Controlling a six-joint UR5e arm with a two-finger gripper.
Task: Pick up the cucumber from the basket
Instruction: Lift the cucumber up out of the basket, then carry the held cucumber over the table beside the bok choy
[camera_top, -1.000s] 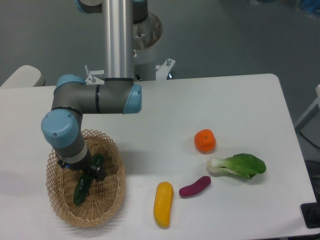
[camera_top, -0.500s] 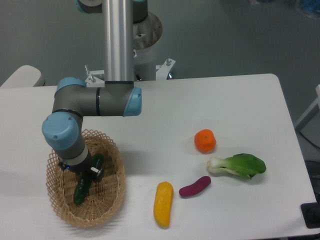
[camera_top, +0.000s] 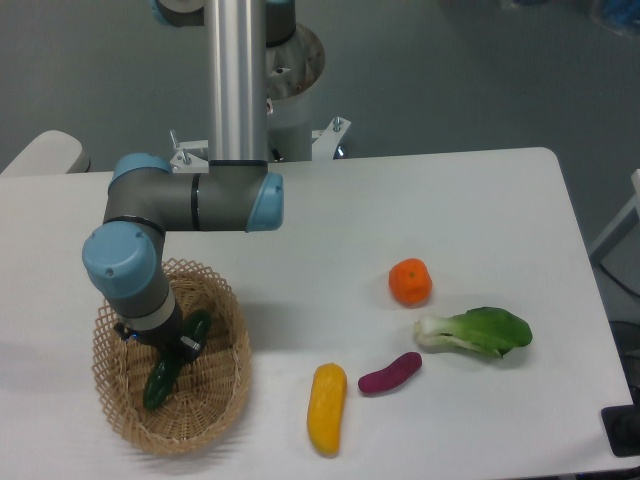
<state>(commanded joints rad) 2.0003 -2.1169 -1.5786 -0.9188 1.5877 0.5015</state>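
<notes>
The tan woven basket (camera_top: 225, 385) sits at the front left of the table. The dark green cucumber (camera_top: 160, 382) lies in it, slanting from lower left to upper right. My gripper (camera_top: 178, 346) reaches down into the basket under the blue-capped wrist, over the middle of the cucumber. The wrist hides most of it. Its dark fingers (camera_top: 190, 343) sit against the cucumber's sides and look closed on it. The cucumber's two ends show on either side of the gripper.
On the white table, right of the basket, are a yellow vegetable (camera_top: 327, 407), a small purple vegetable (camera_top: 390, 373), an orange fruit (camera_top: 410, 281) and a bok choy (camera_top: 478, 332). The arm's column (camera_top: 237, 80) stands behind the basket.
The wrist has shifted slightly left and down. The cucumber has turned a little with it, its lower end moving left. The fingers look closer around it.
</notes>
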